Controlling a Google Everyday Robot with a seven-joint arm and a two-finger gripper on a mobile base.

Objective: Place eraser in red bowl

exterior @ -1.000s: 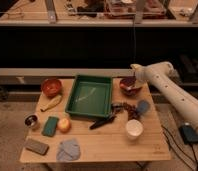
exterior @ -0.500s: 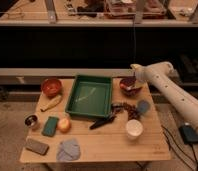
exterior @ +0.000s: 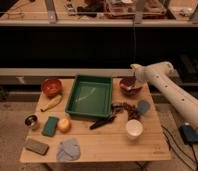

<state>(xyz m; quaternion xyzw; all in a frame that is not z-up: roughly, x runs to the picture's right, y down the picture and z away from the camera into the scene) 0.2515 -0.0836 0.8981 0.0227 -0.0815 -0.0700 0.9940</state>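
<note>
The eraser (exterior: 36,146), a flat grey-brown block, lies at the front left corner of the wooden table (exterior: 107,142). The red bowl (exterior: 51,86), bright orange-red, stands at the back left. My gripper (exterior: 129,80) is at the end of the white arm (exterior: 164,85) that reaches in from the right. It hangs open over a darker maroon bowl (exterior: 131,86) at the back right, far from the eraser, and holds nothing.
A green tray (exterior: 89,95) fills the table's middle back. A banana (exterior: 51,103), a metal cup (exterior: 31,120), a teal pad (exterior: 50,126), an orange fruit (exterior: 64,125) and a blue-grey cloth (exterior: 68,149) lie at the left. A white cup (exterior: 134,128) and a black tool (exterior: 102,122) sit right of centre.
</note>
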